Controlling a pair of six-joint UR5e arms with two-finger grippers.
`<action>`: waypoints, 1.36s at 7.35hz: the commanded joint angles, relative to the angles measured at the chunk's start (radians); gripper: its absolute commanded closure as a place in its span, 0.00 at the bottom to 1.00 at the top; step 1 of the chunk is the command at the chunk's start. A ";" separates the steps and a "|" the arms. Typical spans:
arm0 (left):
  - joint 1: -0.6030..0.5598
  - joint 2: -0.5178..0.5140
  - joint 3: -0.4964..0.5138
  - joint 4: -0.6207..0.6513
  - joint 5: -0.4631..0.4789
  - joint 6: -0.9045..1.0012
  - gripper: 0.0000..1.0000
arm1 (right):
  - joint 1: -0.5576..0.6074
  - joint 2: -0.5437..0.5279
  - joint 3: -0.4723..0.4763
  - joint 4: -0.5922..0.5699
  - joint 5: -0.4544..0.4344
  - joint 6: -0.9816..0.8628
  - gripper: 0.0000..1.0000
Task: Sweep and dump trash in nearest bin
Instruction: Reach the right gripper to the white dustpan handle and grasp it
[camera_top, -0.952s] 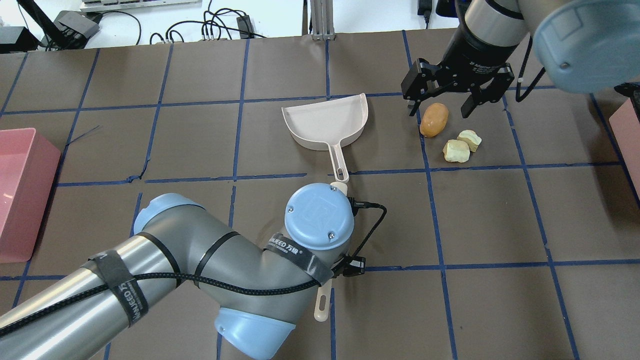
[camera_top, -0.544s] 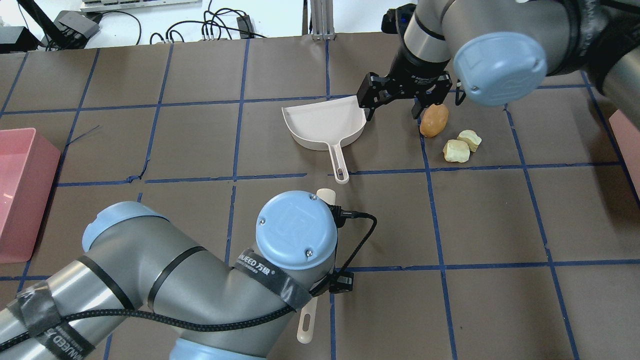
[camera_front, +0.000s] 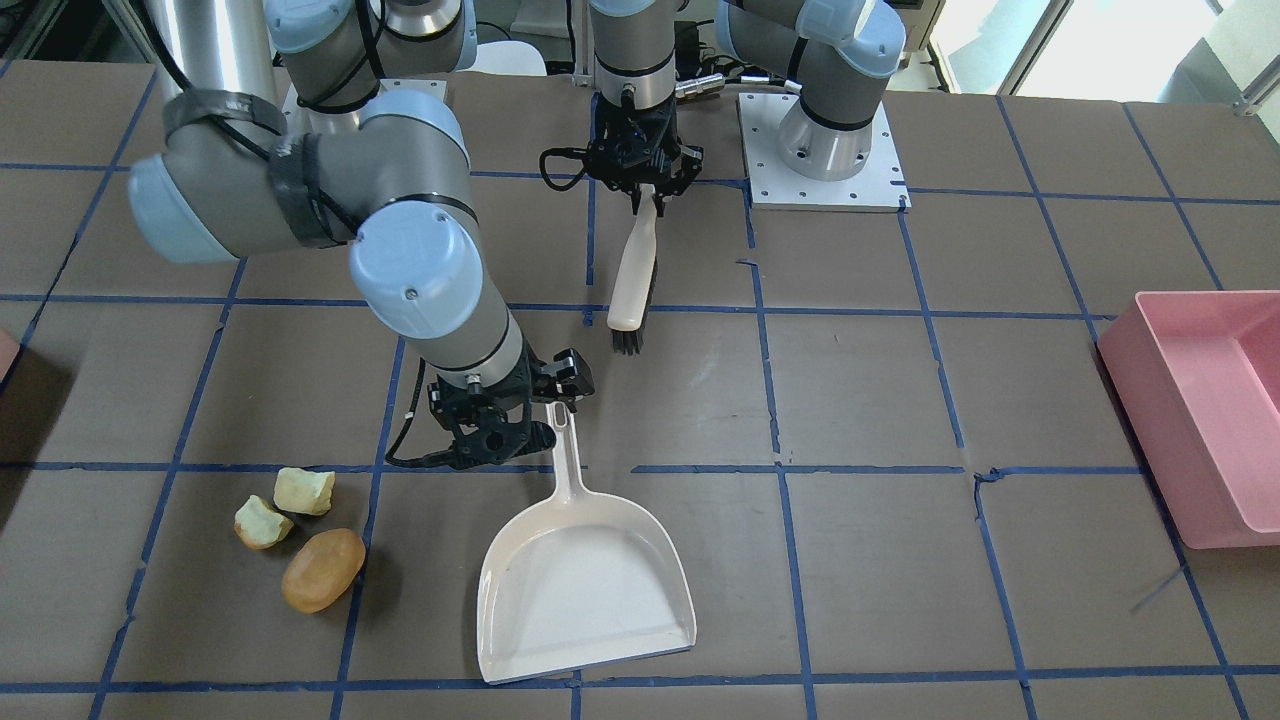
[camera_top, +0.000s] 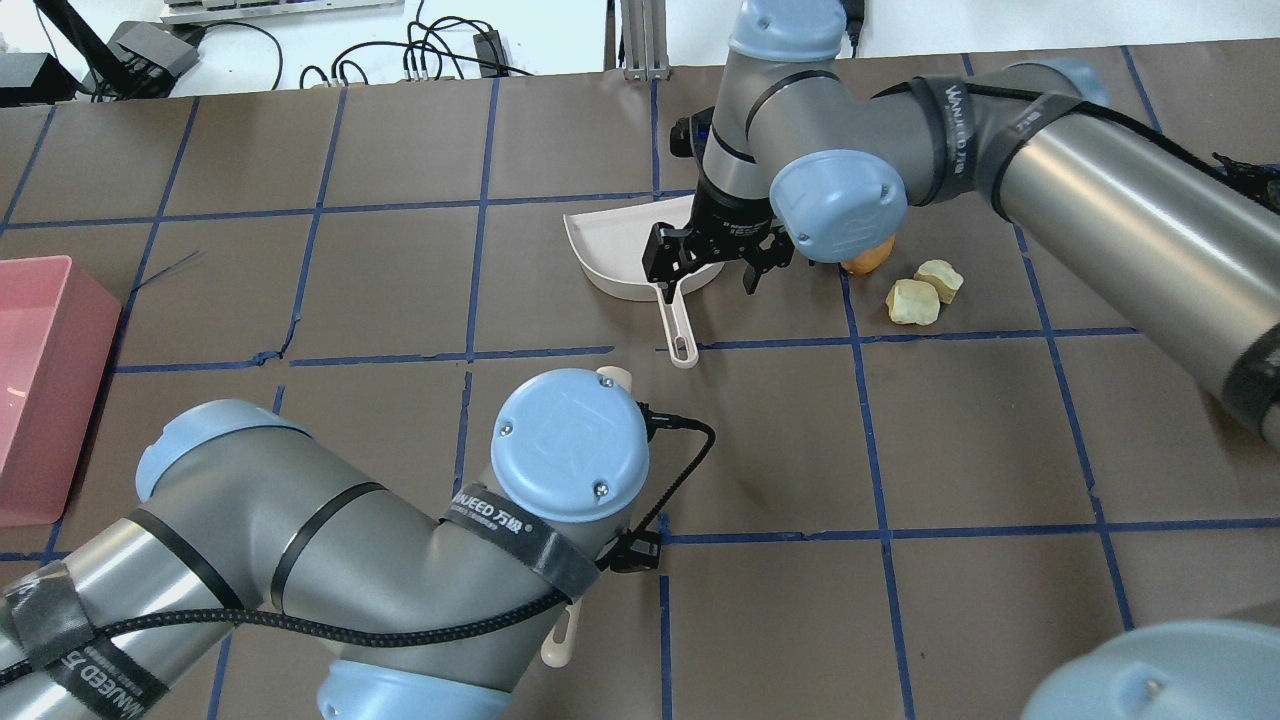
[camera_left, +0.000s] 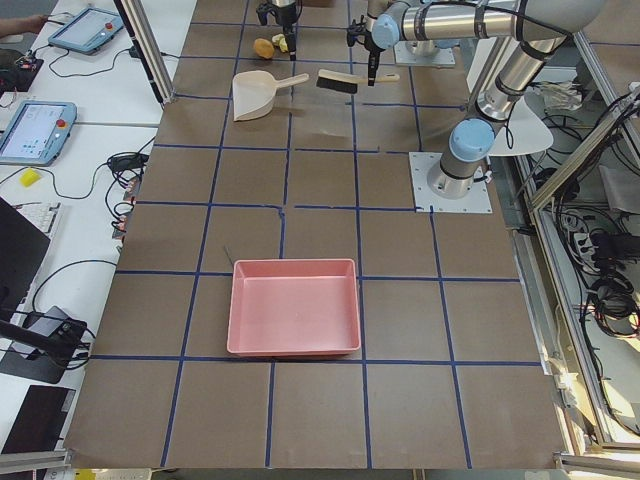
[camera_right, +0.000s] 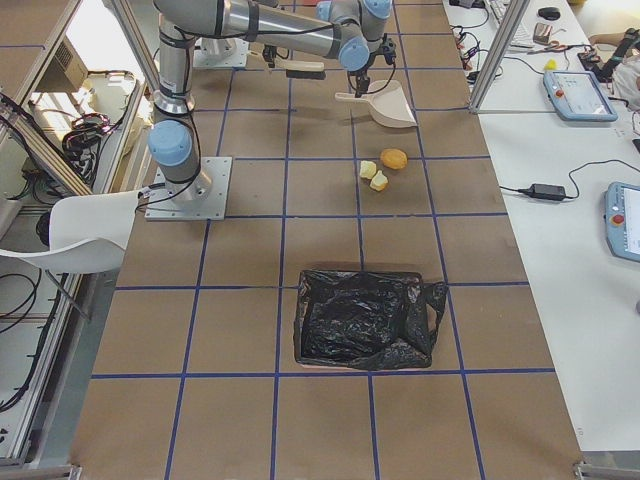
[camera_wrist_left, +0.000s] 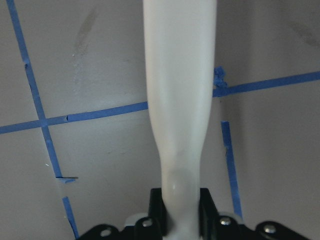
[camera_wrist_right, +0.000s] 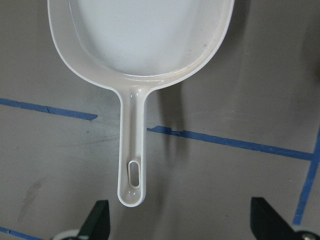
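Note:
The trash lies together on the table: an orange-brown potato-like oval and two pale yellow-green chunks. In the overhead view the oval is partly hidden by my right arm, and the chunks lie beside it. A cream dustpan lies flat next to the trash. My right gripper is open and hovers over the dustpan handle, with one finger on each side. My left gripper is shut on a cream brush with black bristles, near the robot base.
A pink bin stands at the table end on my left, far from the trash. A bin lined with a black bag stands on my right, closer to the trash. Blue tape lines cross the brown table.
My right arm has swung left from over the potato-like oval to over the dustpan handle, gripper still open. My left arm has moved left and up a little with the brush.

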 joint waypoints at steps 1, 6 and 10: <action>0.054 0.006 -0.003 -0.008 0.035 0.097 0.97 | 0.044 0.096 0.001 -0.068 -0.007 0.005 0.03; 0.070 -0.008 -0.009 -0.005 0.040 0.127 0.97 | 0.052 0.026 0.044 -0.147 -0.050 0.033 0.11; 0.068 -0.006 -0.009 -0.005 0.038 0.127 0.97 | 0.057 -0.022 0.265 -0.471 -0.043 0.102 0.07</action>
